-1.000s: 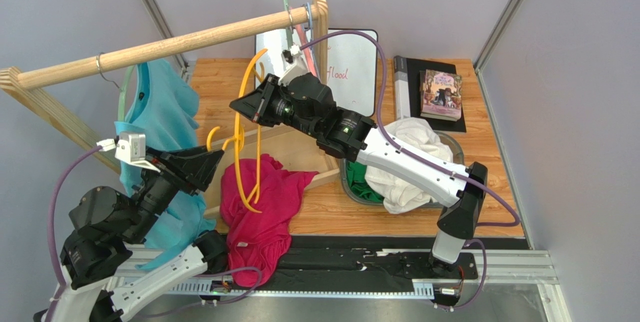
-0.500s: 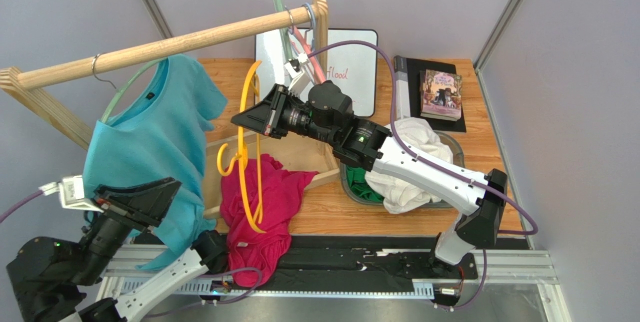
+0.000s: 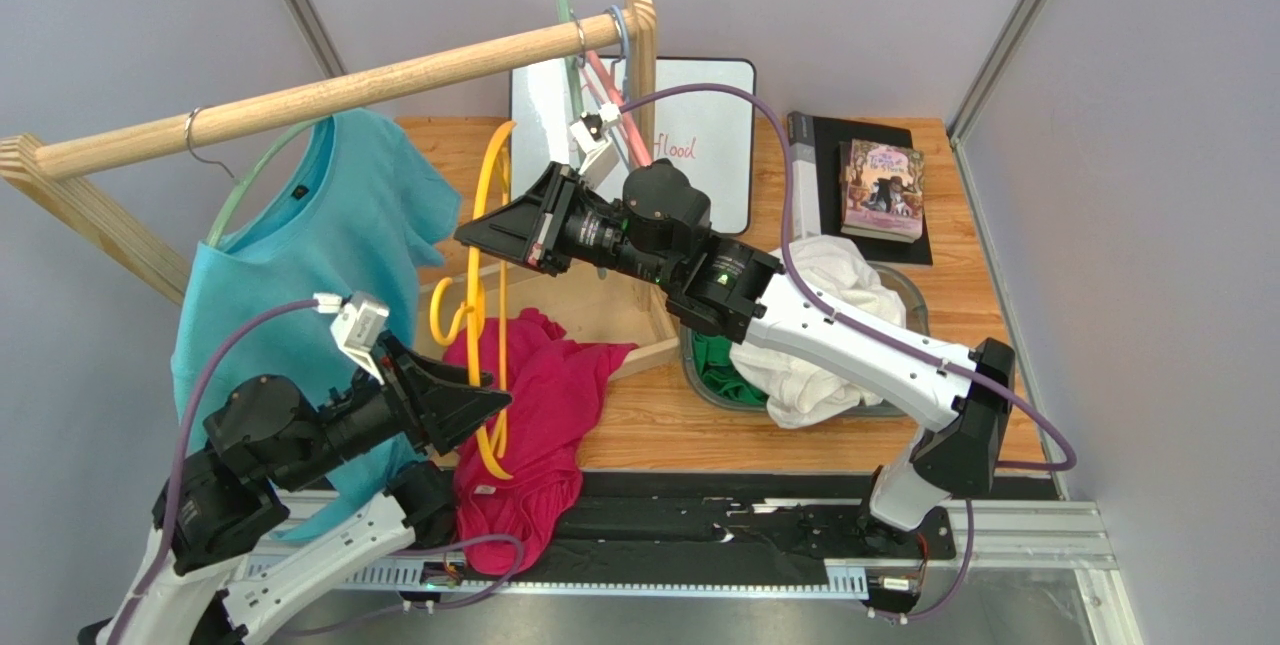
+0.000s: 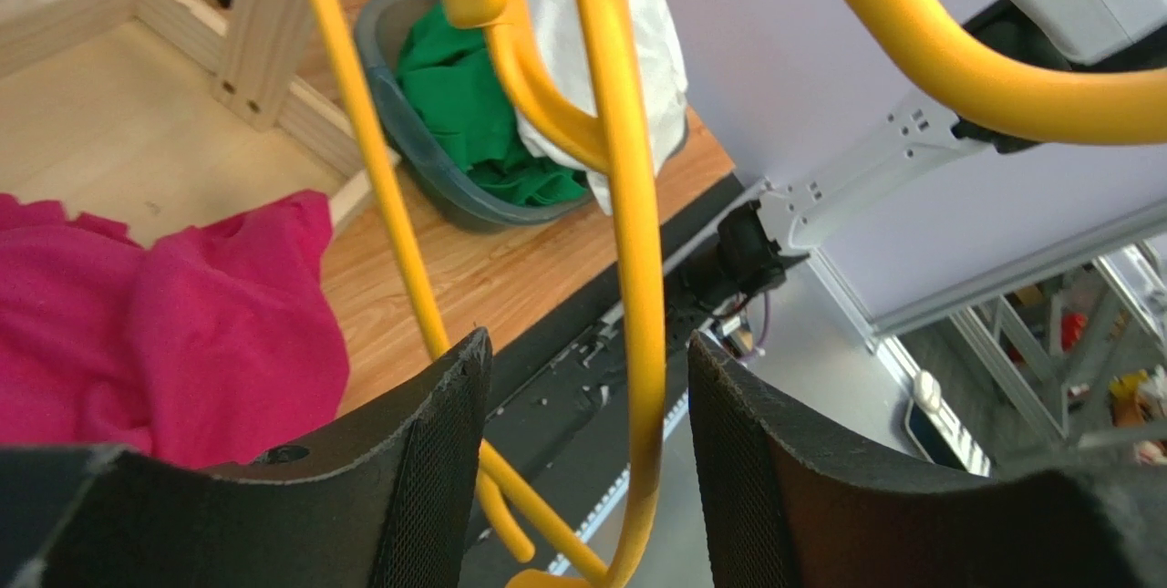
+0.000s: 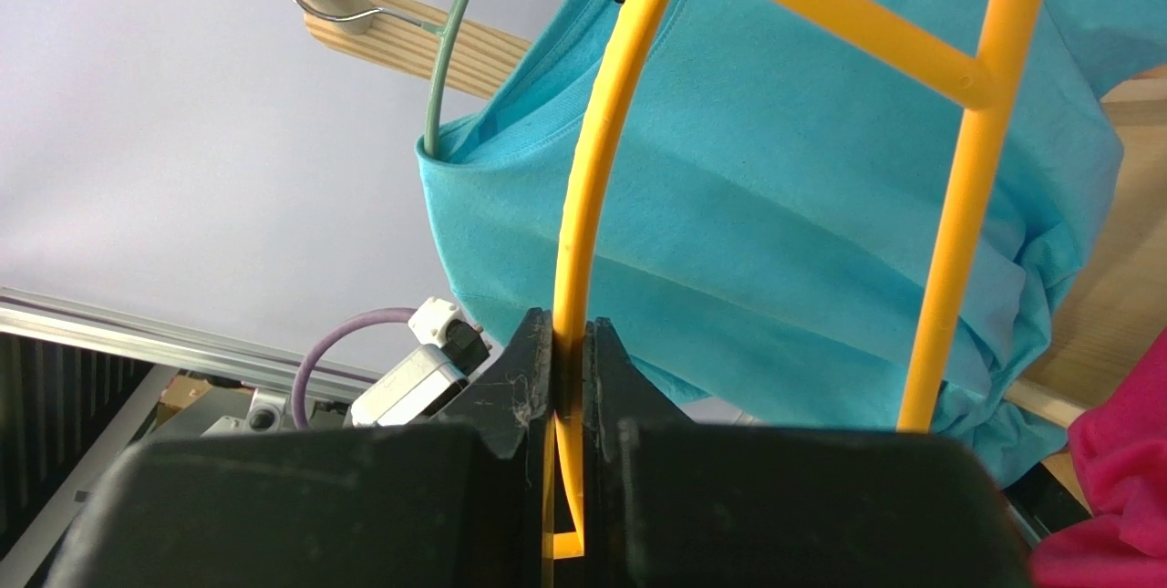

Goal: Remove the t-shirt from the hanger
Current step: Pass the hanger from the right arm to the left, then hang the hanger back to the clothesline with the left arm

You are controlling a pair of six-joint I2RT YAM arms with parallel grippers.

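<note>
The right gripper (image 5: 569, 342) is clamped on a thin arm of the bare yellow plastic hanger (image 5: 604, 137). The left gripper (image 4: 589, 383) stands apart, with a hanger bar passing between its fingers. Below it, the crumpled magenta t-shirt (image 4: 165, 328) lies on the wooden table (image 4: 480, 260). A teal t-shirt (image 5: 822, 205) hangs beyond the right gripper.

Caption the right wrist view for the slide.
Right gripper shut on a yellow plastic hanger, turquoise t-shirt hanging behind.

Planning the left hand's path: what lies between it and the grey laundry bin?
The yellow hanger: its bars hang right in front of the open left hand, as the left wrist view shows.
</note>
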